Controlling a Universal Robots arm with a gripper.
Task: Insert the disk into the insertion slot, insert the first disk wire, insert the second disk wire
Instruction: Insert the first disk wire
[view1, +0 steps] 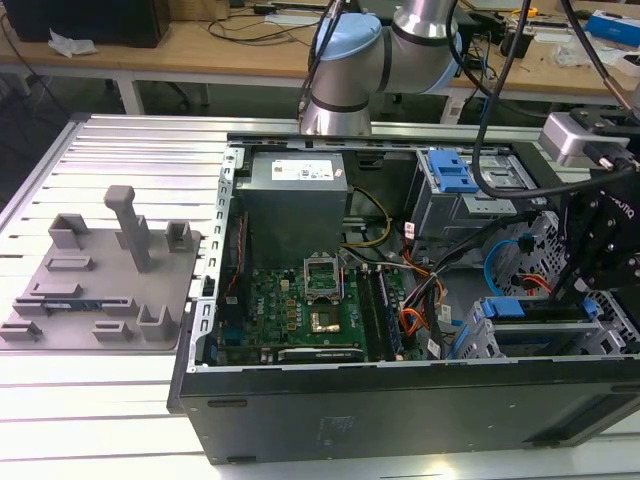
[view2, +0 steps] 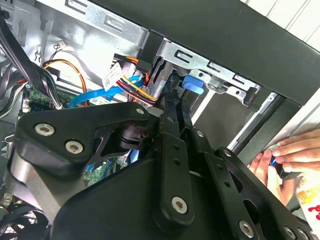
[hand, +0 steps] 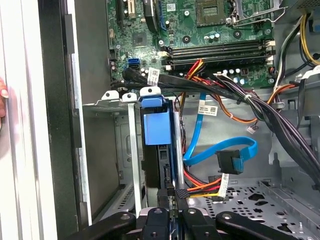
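**A:** what's this rig sitting on?
**B:** open PC case (view1: 400, 410) on a slatted aluminium table (view1: 100, 400), wooden workbenches (view1: 150, 50) behind. The gripper (hand: 169, 195) is clamped on the first disk (hand: 156, 127) wire's plug, at the end of the disk standing on edge in the insertion slot (hand: 112, 100).

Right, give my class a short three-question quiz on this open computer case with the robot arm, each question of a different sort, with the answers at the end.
1. What lies on the table at the exterior view's left of the computer case?
2. Where is the disk? A in the insertion slot; B flat on the table; C on top of the computer case.
3. True or false: the second disk wire is plugged into the disk.
Key: 1 a grey fixture plate; 2 A; 3 false, its plug hangs free.
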